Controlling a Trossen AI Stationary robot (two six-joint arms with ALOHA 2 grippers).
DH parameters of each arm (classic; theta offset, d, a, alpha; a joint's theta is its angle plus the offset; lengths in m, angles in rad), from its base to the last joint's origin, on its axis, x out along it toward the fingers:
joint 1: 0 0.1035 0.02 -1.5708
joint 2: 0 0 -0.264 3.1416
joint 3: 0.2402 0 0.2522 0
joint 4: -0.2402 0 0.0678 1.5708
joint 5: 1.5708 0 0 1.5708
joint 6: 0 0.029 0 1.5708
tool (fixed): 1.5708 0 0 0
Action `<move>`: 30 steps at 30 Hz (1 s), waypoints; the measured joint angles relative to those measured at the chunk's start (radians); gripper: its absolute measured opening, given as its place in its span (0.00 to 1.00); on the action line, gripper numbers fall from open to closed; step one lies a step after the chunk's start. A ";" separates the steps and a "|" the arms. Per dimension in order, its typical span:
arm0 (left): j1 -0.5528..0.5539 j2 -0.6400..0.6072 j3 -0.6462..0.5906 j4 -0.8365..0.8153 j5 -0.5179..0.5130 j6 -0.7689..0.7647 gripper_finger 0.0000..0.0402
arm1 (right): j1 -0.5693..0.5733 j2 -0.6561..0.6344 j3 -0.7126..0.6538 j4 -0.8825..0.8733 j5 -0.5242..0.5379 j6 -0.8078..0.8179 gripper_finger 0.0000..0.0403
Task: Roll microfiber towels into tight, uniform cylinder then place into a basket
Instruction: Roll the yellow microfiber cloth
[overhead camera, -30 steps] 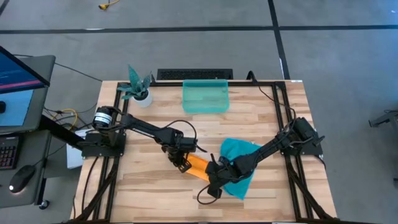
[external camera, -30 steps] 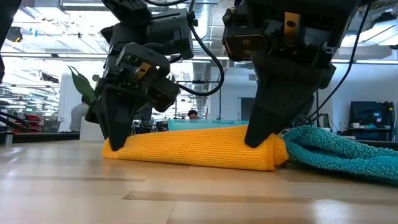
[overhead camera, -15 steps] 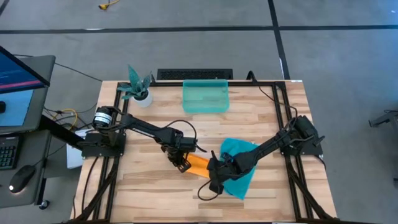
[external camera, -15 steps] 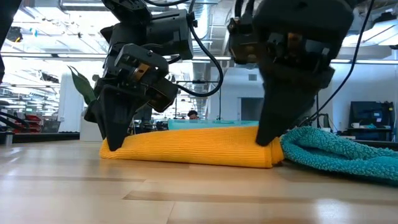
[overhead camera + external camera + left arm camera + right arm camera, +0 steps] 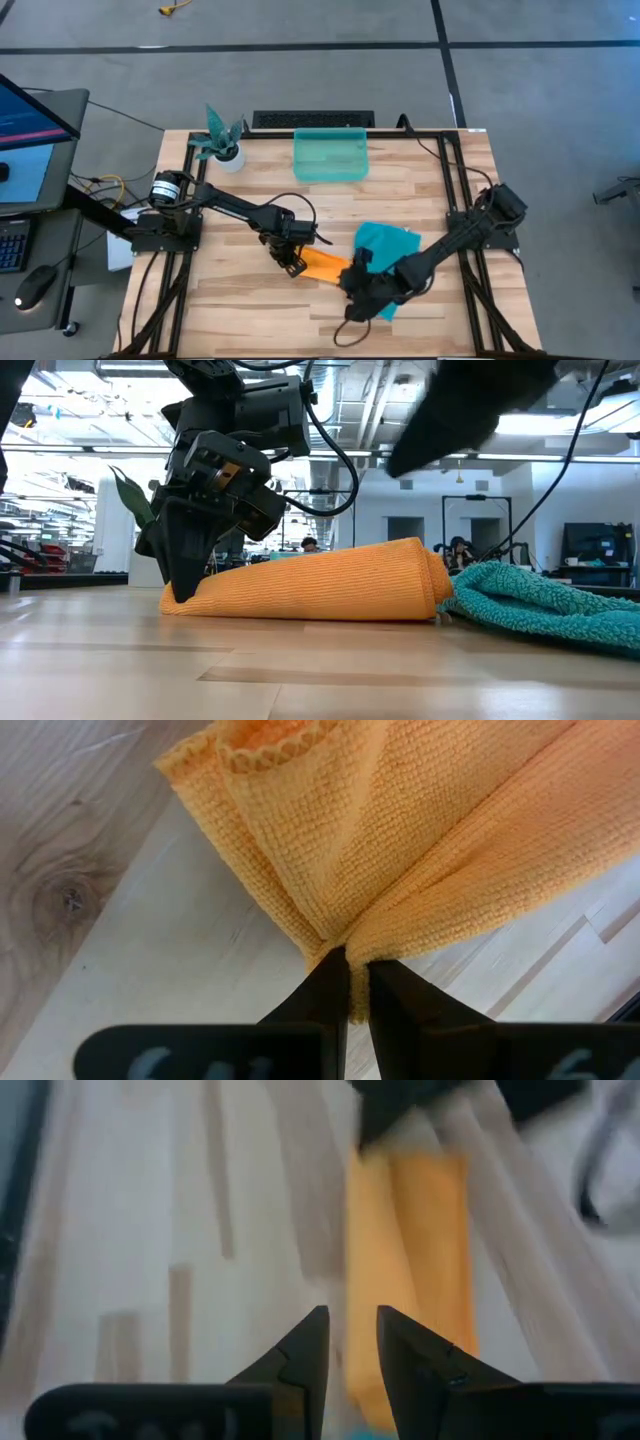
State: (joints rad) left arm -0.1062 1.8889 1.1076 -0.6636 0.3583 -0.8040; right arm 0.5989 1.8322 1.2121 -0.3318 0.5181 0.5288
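Left gripper (image 5: 349, 982) pinches one end of the rolled orange-yellow microfiber towel (image 5: 322, 266) at mid-table, likely anchoring the roll, while right gripper (image 5: 350, 1342), jaws slightly parted and empty, hovers beside the rumpled teal-blue towel (image 5: 387, 243).

Orange-yellow towel (image 5: 320, 582): ribbed microfiber, rolled into a short loose cylinder, lying on the wooden table near its front middle; the end toward the teal towel is thicker and lifted, the other end pinched flat, with folds fanning out from the pinch.

Teal-blue towel (image 5: 385, 243): rumpled, unrolled, flat on the table, touching the orange roll's thick end.

Basket (image 5: 331, 155): translucent teal-green, rectangular, low-walled, at the table's far edge, well apart from both towels.
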 joint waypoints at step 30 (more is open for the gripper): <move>0.000 0.000 -0.001 0.007 0.000 0.003 0.05 | -0.124 0.200 0.004 -0.009 -0.282 0.075 0.15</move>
State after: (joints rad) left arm -0.1066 1.8889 1.1069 -0.6566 0.3584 -0.8009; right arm 0.4747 2.0323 1.2163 -0.3411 0.2359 0.6033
